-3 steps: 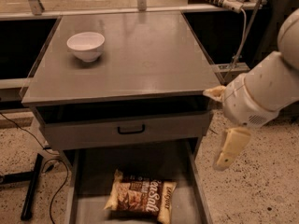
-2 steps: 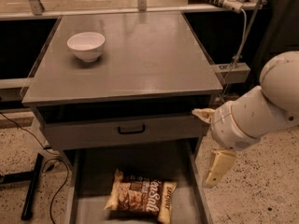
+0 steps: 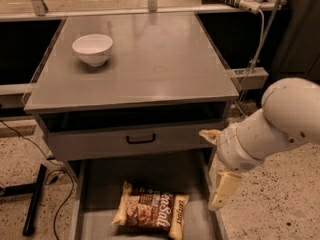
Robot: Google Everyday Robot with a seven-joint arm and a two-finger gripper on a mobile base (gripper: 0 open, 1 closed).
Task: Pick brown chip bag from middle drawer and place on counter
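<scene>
The brown chip bag (image 3: 151, 212) lies flat on the floor of the open middle drawer (image 3: 100, 184), near its front. The grey counter (image 3: 150, 64) is the cabinet's top, above the drawer. My gripper (image 3: 216, 163) hangs at the right edge of the drawer, above and to the right of the bag and apart from it. Its two cream fingers are spread, one finger (image 3: 210, 134) by the cabinet's right corner and the other (image 3: 223, 190) lower, over the drawer's right wall. Nothing is between them.
A white bowl (image 3: 93, 48) stands on the counter's back left. A closed grey drawer front with a black handle (image 3: 140, 139) sits above the open drawer. A black stand leg and cables (image 3: 35, 199) lie on the floor at left. A cable hangs at the back right.
My arm has come down and to the left, bringing the gripper from beside the cabinet to the drawer's right edge. The bag and bowl have not moved.
</scene>
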